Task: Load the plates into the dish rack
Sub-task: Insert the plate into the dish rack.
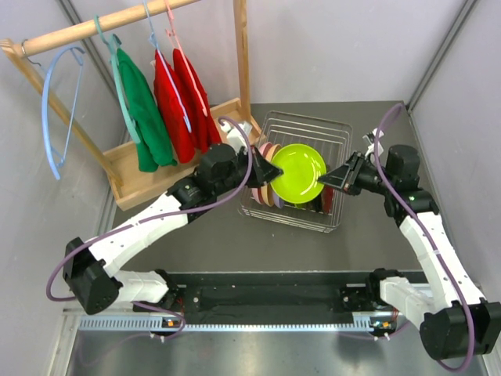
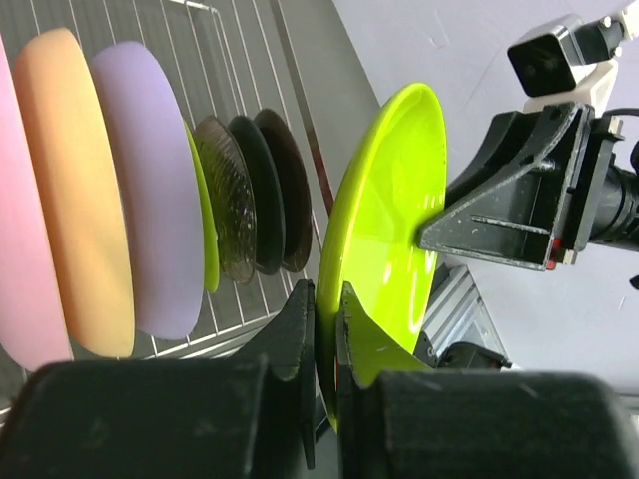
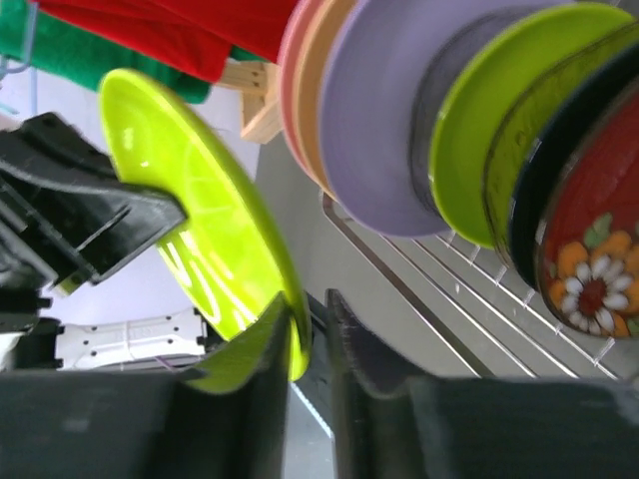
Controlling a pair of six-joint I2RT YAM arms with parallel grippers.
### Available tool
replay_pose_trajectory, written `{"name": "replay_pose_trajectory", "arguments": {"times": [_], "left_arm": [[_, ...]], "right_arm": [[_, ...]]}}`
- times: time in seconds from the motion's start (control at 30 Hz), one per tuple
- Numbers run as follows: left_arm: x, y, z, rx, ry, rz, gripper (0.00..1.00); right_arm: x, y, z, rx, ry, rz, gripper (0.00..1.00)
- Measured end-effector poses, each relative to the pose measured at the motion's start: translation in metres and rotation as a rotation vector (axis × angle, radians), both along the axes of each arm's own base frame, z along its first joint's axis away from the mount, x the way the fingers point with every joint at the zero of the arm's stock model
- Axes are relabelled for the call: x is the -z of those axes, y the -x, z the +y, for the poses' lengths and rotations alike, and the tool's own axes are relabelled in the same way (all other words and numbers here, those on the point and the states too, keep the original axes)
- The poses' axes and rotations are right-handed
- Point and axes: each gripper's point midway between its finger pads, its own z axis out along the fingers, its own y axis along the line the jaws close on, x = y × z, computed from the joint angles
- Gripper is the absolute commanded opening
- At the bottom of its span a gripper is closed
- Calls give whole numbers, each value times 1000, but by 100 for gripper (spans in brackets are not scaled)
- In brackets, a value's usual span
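Observation:
A large lime green plate (image 1: 297, 172) is tilted face up above the dish rack (image 1: 313, 121), held between both grippers. My left gripper (image 1: 268, 171) is shut on its left rim; the wrist view shows both pads (image 2: 300, 319) pinching the plate (image 2: 384, 220). My right gripper (image 1: 333, 178) straddles the opposite rim with its jaws apart: the plate (image 3: 200, 230) touches one finger and a gap stays to the other finger (image 3: 349, 339). Racked upright stand pink (image 2: 20, 249), orange-tan (image 2: 80, 200), lavender (image 2: 150, 180), small lime (image 2: 205, 230), clear (image 2: 225, 200) and dark (image 2: 262, 190) plates, plus a red flowered one (image 3: 589, 269).
A wooden clothes stand (image 1: 149, 168) with green and red garments and a blue hanger stands at the back left, close to the rack's left side. Grey walls close in at the back and right. Dark tabletop lies in front of the rack.

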Motion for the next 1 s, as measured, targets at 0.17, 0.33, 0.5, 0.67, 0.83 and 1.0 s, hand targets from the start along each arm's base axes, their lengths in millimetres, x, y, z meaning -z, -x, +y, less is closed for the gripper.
{"name": "replay_pose_trajectory", "arguments": {"times": [0.17,0.33,0.5,0.67,0.83,1.0], "left_arm": [[13,2,6,-28,-66,18,0],[13,1,47,-167,-199,-2,0],[-35,0,100,-340,-232,-111,0],[-66,-2,133,-465,-262,-173,0],[-44,-6,151,-532,-382,-141,0],[-27,-8,159,-559,-463,-112,0]], "right_arm": [[21,-1,-13,77,104,63,33],[32,-14,-51,269,301,75,33],[52,-15,-67,323,389,111,33],[97,-12,-66,298,414,219,33],[128,-8,-63,277,419,304,33],[141,-13,-66,291,443,333,33]]}}
